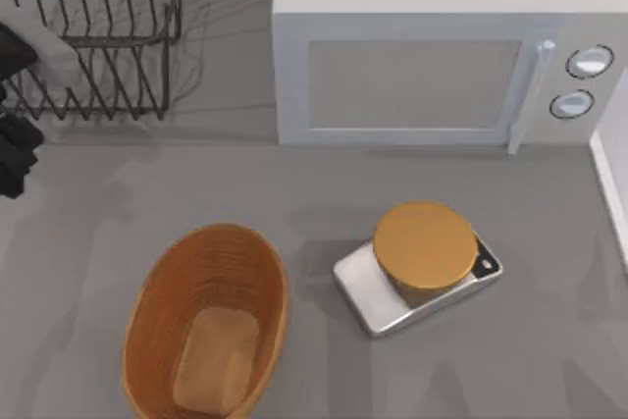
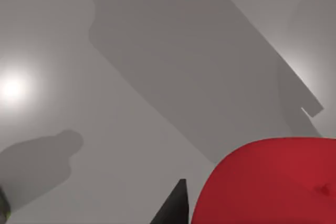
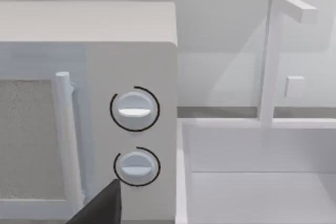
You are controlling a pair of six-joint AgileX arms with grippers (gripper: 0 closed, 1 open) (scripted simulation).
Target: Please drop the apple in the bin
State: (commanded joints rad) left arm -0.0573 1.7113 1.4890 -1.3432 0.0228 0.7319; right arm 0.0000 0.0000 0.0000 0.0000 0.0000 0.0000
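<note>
looking down your left wrist camera, you saw apple (image 2: 273, 182) beside dark fingertip (image 2: 176, 208); grip unclear. bin (image 1: 157, 287) sat front-left.

red apple (image 2: 273, 182), orange-brown woven bin (image 1: 162, 306), white microwave (image 1: 432, 7)

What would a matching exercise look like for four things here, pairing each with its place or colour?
1 apple
2 bin
3 microwave
4 golden disc

A on a silver scale, table's right half
B bright red, close in the left wrist view
C white, at the back of the table
D woven orange-brown, front left

Pairs: 1-B, 2-D, 3-C, 4-A
</note>
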